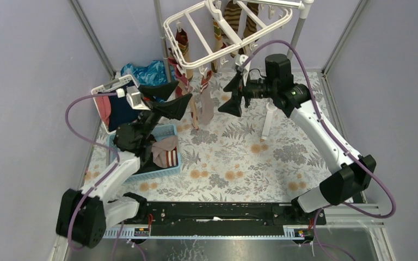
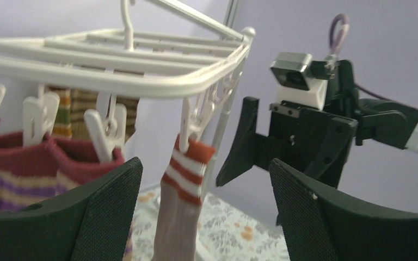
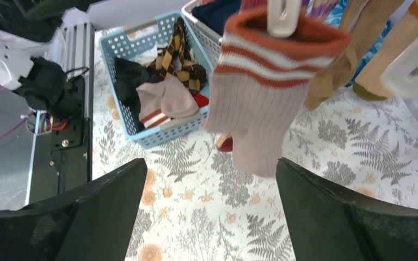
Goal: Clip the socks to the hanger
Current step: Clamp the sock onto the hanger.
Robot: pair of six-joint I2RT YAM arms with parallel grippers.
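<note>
Overall light: bright, even and diffuse in all three views, falling from above.
Shadows: faint and soft-edged beneath the arms on the floral tablecloth; none hard.
Glare: dull sheen on the metal sheet at the near edge; the white hanger is slightly washed out.
Left wrist focus: hanger clips soft; the left gripper is dark, its pad texture readable.
Right wrist focus: tan sock fairly crisp; the clip above it is blurred; the right gripper is dim.
Distortion: wide-angle lean of the walls in the top view.
</note>
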